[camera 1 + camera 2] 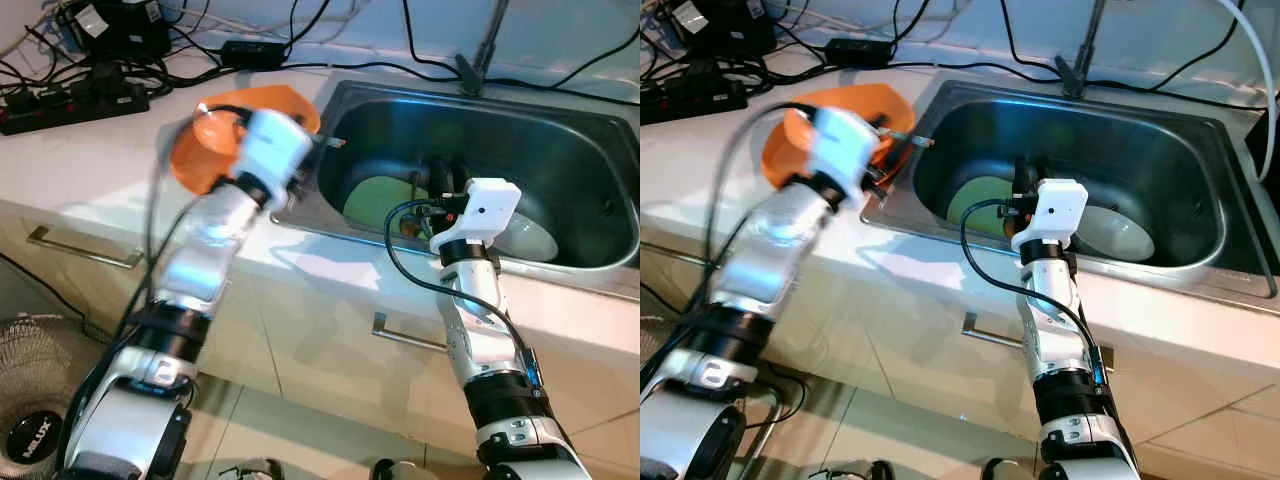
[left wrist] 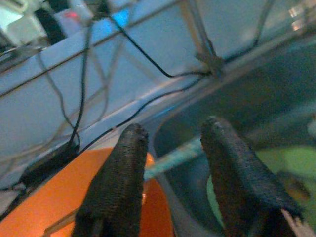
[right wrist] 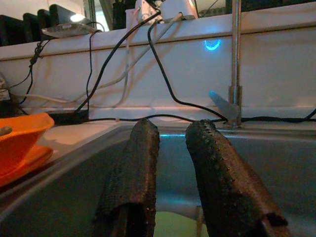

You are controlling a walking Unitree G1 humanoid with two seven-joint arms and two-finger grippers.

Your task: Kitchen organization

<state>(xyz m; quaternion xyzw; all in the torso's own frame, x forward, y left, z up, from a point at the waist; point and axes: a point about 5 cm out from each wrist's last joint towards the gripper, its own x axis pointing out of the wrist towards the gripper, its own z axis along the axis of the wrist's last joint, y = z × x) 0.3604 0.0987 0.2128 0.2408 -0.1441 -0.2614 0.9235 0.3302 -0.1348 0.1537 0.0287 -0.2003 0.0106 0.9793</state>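
Right gripper [image 1: 1019, 190], fingers narrowly parted and empty, hangs over the stainless-steel sink [image 1: 1200, 150], directly above the pale-green round plate [image 1: 975, 205]. Left gripper [image 2: 170, 163], parted, hovers over the orange plastic plate [image 1: 195, 160].

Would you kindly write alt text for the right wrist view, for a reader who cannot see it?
The right gripper, jaws slightly apart and empty, hangs over a steel sink with a green plate below. An orange bowl sits on the counter beside the sink, and a tap and cables stand against the white wall behind.
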